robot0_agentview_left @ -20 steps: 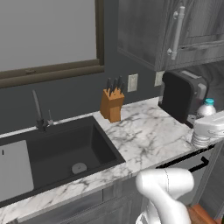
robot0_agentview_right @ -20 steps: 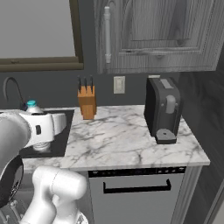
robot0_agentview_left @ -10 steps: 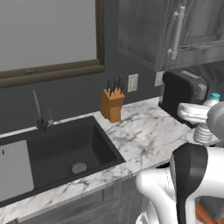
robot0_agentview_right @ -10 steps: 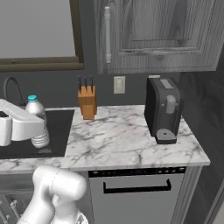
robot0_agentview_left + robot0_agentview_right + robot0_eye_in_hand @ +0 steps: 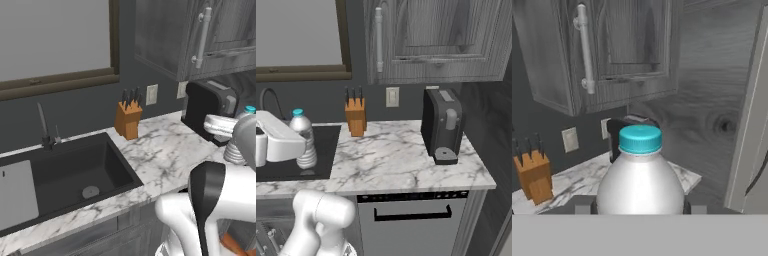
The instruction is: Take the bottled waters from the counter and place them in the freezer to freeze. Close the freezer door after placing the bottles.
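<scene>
The robot's gripper (image 5: 640,210) grips a bottled water (image 5: 640,180) upright, its light-blue cap (image 5: 640,138) on top, lifted in front of the marble counter (image 5: 406,160). A wooden knife block (image 5: 356,116) and black coffee machine (image 5: 442,125) stand behind, below grey cabinets (image 5: 431,40).

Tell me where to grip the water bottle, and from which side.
Grip the water bottle on its wide ribbed body, below the shoulder, coming in level from the side. It stands upright, and its blue cap and tapering neck are narrower, so probably a poorer hold. The pincer sits that way now, one finger on either side of the body.
</scene>
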